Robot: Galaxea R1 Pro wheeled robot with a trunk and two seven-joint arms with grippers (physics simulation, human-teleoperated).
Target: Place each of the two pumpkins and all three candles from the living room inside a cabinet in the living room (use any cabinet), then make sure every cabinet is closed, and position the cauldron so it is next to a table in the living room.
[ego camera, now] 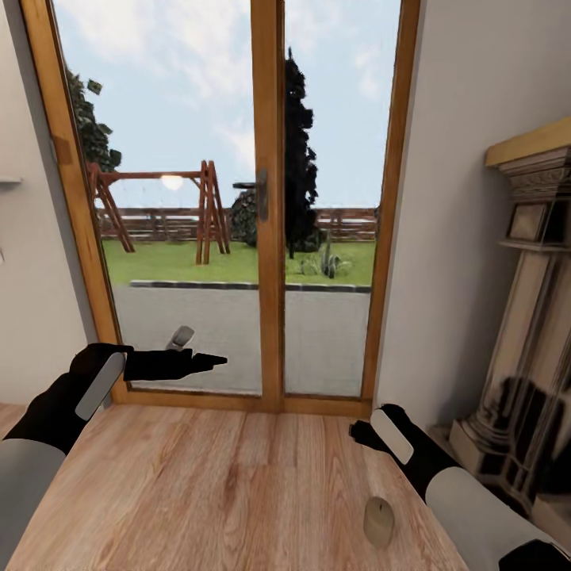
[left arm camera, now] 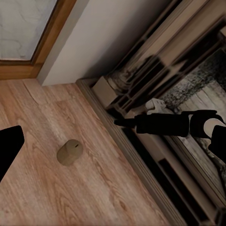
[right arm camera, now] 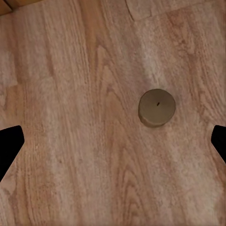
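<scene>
From the head camera we face a tall glass door (ego camera: 270, 198) with a wooden frame, and through it we see a lawn, a swing frame and a dark tree. The wooden floor (ego camera: 198, 484) runs from the door toward us. Our left claw (ego camera: 194, 358) reaches out level toward the glass at the left side, well above the floor; from here we cannot tell whether its fingers are apart or together. Our right arm (ego camera: 444, 476) comes in low at the right, its black wrist near the corner where the white wall meets a pale carved fireplace surround (ego camera: 531, 317). One candle (ego camera: 379, 521) stands upright on the floor just beside that arm, on its inner side.

In the left wrist camera we look down at the same candle (left arm camera: 69, 152) on the planks, near the stone base of the fireplace (left arm camera: 141, 94) but apart from it. The right claw (left arm camera: 123, 122) hangs dark above that base with its tips close together in this side view. Both black fingers (left arm camera: 8, 149) of the left claw show at opposite frame edges.

In the right wrist camera the candle (right arm camera: 157, 107) sits directly below, flat top with a tiny wick mark facing us. The two black fingertips (right arm camera: 9, 148) of the right claw stand wide apart at opposite edges, nothing between them, and the candle lies off to one side.
</scene>
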